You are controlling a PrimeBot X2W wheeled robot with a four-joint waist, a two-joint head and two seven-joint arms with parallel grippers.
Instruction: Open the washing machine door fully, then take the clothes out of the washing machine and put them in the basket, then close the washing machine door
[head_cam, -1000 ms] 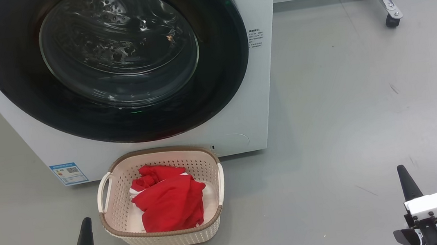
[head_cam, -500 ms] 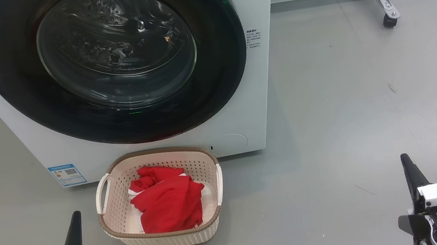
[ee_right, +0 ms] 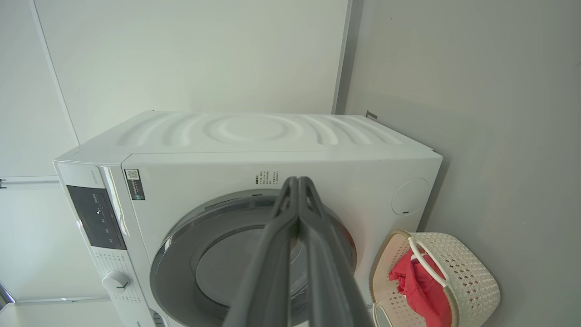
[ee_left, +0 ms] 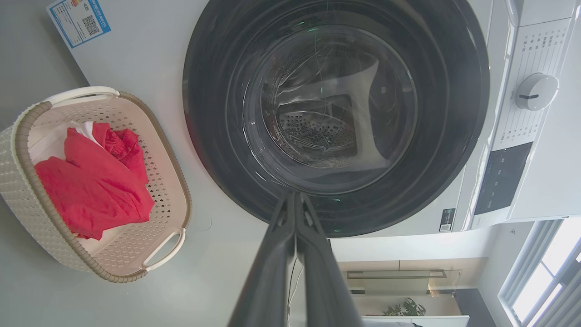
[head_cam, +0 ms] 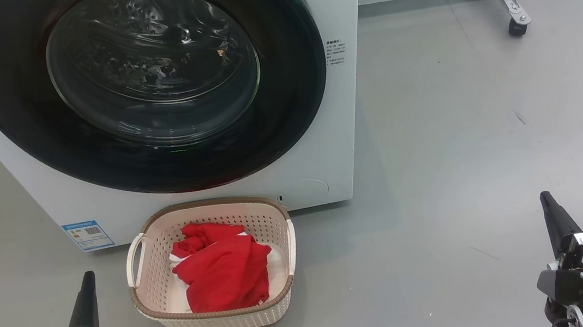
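Floor (head_cam: 462, 166): plain grey, carries everything noted below.

Washing machine (head_cam: 355, 123): white front-loader standing on the floor, taking up the upper left of the head view. The right wrist view shows its rippled top panel and a round cover low on the front.

Washing machine door (head_cam: 14, 140): glossy black rim lying flush against the machine front, so the door is shut. The perforated drum is visible through the clear centre; no red fabric can be made out behind the glass.

Basket (head_cam: 221, 320): cream with a brown rim, upright on the floor just in front of the machine, below the door's lower edge. A loop handle on each side.

Clothes (head_cam: 224, 275): red fabric with some white, bunched loosely inside the basket and sitting below its rim.

Left hand (head_cam: 87, 280): green-cased, at the lower left of the head view, beside the basket but apart from it. Fingers pressed together and pointing toward the machine, with nothing between them.

Right hand (head_cam: 546, 199): white-cased, at the lower right, well apart from basket and machine. Fingers fully closed, carrying nothing.

Blue label (head_cam: 87, 235): at the lower left corner of the machine front, near the basket's left handle.
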